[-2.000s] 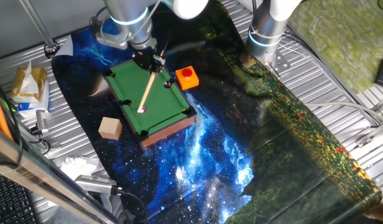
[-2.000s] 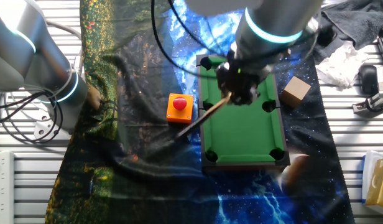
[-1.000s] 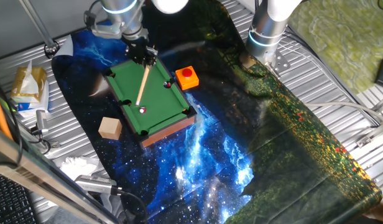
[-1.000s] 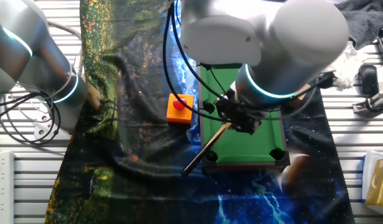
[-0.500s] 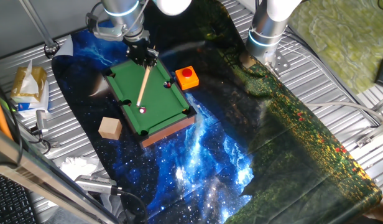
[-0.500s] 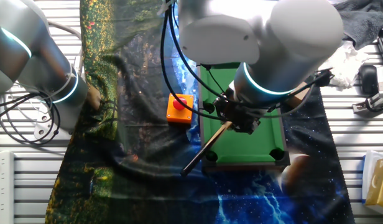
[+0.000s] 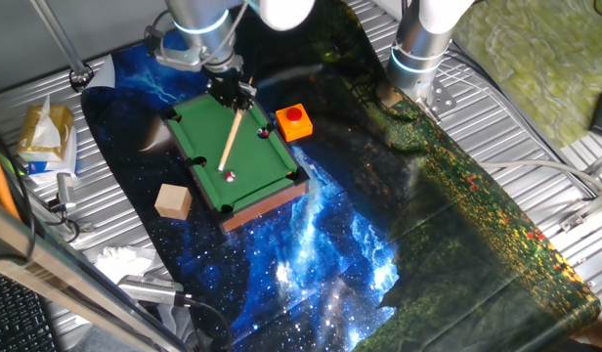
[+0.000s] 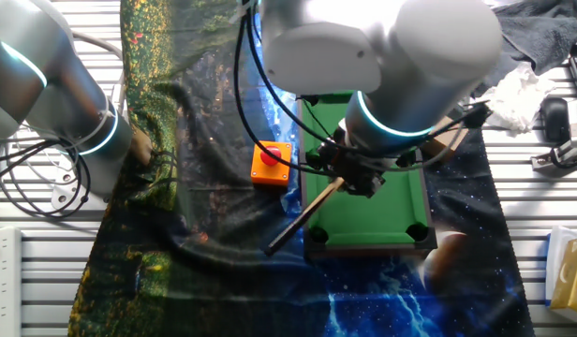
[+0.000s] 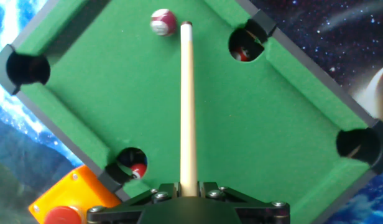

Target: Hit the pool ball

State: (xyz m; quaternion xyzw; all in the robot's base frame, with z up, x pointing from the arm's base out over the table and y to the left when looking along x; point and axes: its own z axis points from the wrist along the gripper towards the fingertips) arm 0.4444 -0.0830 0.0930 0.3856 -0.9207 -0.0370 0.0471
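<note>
The pool ball (image 9: 163, 22) is a tiny glossy pink-red ball with a whitish spot, lying on the green felt of the mini pool table (image 9: 104, 93). It also shows in one fixed view (image 7: 229, 177). My gripper (image 9: 188, 188) is shut on the wooden cue stick (image 9: 186, 106), which points along the felt. The cue tip sits just right of the ball and very close to it. The gripper (image 7: 233, 91) hovers over the table's far end. In the other fixed view the gripper (image 8: 359, 175) and arm hide the ball, and the cue (image 8: 303, 220) sticks out past the table's edge.
Two dark red balls sit in pockets (image 9: 244, 52) (image 9: 137, 169). An orange block with a red button (image 7: 294, 120) (image 8: 272, 161) stands beside the table. A tan wooden cube (image 7: 172, 200) lies on the cloth. A second arm's base (image 7: 418, 49) stands behind.
The gripper drew back about a second ago. It has now moved forward along the table with the cue, so the tip is beside the ball.
</note>
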